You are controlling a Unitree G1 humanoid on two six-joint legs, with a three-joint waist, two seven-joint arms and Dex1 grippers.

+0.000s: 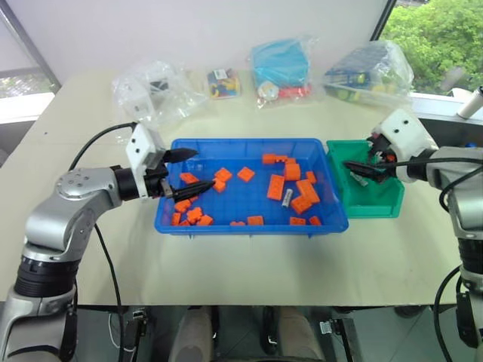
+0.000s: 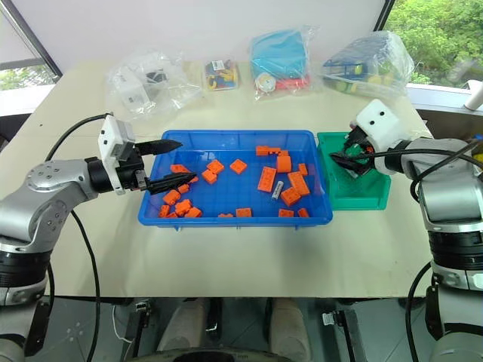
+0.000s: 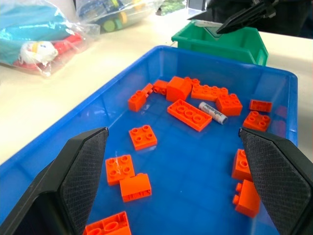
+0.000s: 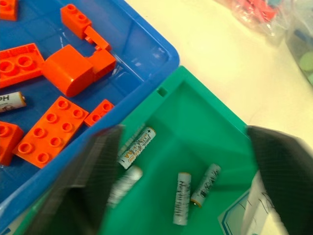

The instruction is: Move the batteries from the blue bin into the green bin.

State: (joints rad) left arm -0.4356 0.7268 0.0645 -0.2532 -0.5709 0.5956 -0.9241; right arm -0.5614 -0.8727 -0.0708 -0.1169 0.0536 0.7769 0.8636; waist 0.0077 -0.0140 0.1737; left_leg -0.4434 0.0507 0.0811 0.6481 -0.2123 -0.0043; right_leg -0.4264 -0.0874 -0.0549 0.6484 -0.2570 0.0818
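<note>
Four batteries (image 4: pixel 181 198) lie in the green bin (image 1: pixel 370 197), one battery (image 3: pixel 213 112) waits in the blue bin (image 1: pixel 249 219)
Their writing is too small to read; orange bricks (image 1: pixel 275 186) crowd that one. Both the left tool (image 1: pixel 183 173) and right tool (image 4: pixel 186 186) are open wide, holding nothing

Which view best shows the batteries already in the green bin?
Right wrist view: it looks into the green bin at four batteries. Head views show the bin from above, behind the right gripper; left wrist view shows its outer wall.
</note>
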